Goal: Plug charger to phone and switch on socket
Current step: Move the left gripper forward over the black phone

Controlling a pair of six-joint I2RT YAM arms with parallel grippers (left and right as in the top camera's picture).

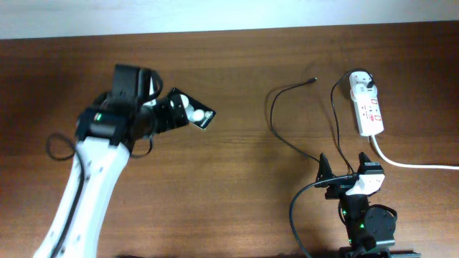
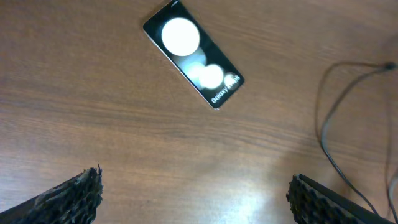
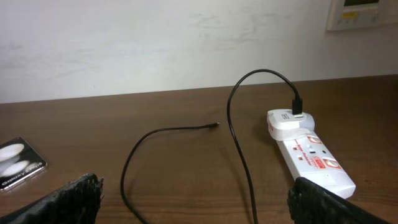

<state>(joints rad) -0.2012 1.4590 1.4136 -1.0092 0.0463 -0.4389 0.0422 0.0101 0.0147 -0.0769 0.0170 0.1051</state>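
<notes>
On the brown wooden surface (image 1: 237, 57), the glossy black phone (image 1: 196, 112) lies unplugged, well apart from the free tip of the thin black charger cable (image 1: 272, 111). Both steps look outstanding. The white oblong socket strip (image 1: 367, 107) sits far right, and both pairs of jaws are spread, empty.

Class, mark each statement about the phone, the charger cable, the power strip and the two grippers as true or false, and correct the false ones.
1. The thin black charger cable has its plug tip inserted in the small black smartphone. False: the tip lies free on the brown wooden table, apart from the smartphone.
2. The left gripper is open and holds nothing. True.
3. A white plug sits in one end of the white oblong power strip. True.
4. The right gripper is shut on the cable. False: it is open and empty.
</notes>
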